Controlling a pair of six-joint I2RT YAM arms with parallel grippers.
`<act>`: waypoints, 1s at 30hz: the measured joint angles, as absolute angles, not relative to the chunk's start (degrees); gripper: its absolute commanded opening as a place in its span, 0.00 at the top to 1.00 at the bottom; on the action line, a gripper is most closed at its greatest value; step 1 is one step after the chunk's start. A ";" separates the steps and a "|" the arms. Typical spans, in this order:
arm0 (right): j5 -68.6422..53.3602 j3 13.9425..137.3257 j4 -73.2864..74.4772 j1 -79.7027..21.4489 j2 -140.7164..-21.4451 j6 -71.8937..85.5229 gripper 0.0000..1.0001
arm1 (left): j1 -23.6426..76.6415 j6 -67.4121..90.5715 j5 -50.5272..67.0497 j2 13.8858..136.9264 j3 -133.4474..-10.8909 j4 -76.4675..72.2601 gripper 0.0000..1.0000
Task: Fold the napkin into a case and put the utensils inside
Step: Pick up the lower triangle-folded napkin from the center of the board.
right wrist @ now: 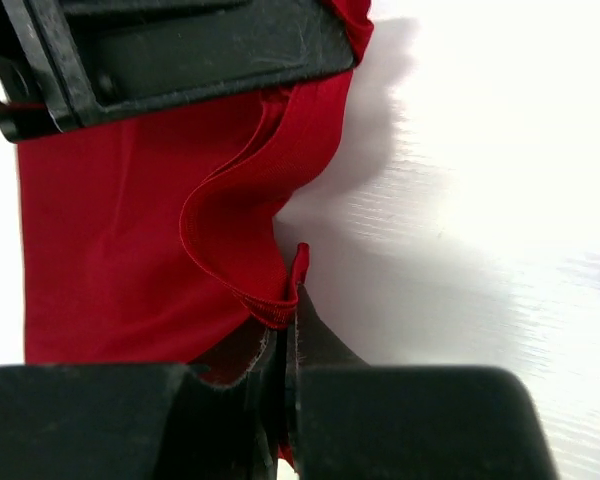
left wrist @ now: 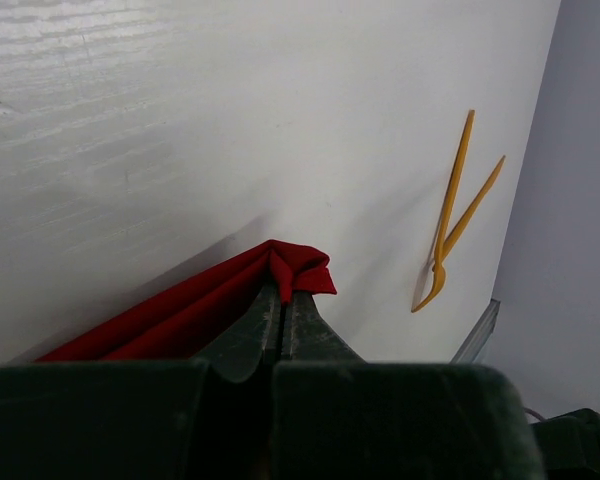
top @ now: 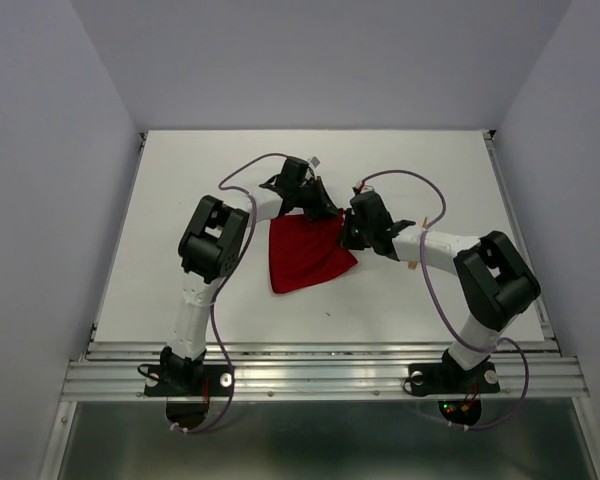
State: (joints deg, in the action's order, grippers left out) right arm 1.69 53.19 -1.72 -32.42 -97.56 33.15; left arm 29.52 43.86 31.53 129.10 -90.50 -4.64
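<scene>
While napkin (top: 302, 258) is lying mostly on table (top: 180, 190), we are clamping left gripper (left wrist: 282, 305) on one corner, right gripper (right wrist: 292, 335) on folded edge; utensils (left wrist: 450, 225) lying apart.

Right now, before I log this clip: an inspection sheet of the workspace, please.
Surface: white table.
Job's things: red napkin partly folded, mid-table; two orange utensils on the table, outside it.
Clutter: nothing seen.
Claws: left claw shut on a napkin corner; right claw shut on a napkin edge.
Cables: purple cables loop along both arms.
Surroundings: pale walls on three sides; metal rail at near edge.
</scene>
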 measured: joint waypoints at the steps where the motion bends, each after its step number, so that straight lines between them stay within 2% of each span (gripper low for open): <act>1: 2.50 54.41 -0.03 -32.71 -97.71 32.38 0.99 | 29.50 44.10 31.55 129.01 -90.30 -5.21 1.00; 15: 14.46 67.61 23.59 -38.41 -104.71 24.38 0.99 | 28.75 48.47 31.68 126.56 -82.15 -18.00 1.00; 30: 29.26 75.33 35.68 -44.03 -111.28 25.74 0.99 | 28.36 49.36 32.36 126.34 -73.84 -32.05 1.00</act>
State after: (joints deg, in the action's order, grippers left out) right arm 29.26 75.33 35.68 -44.03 -111.28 25.74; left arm 28.36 49.36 32.36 126.34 -73.84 -32.05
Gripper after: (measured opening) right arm 0.040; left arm 0.037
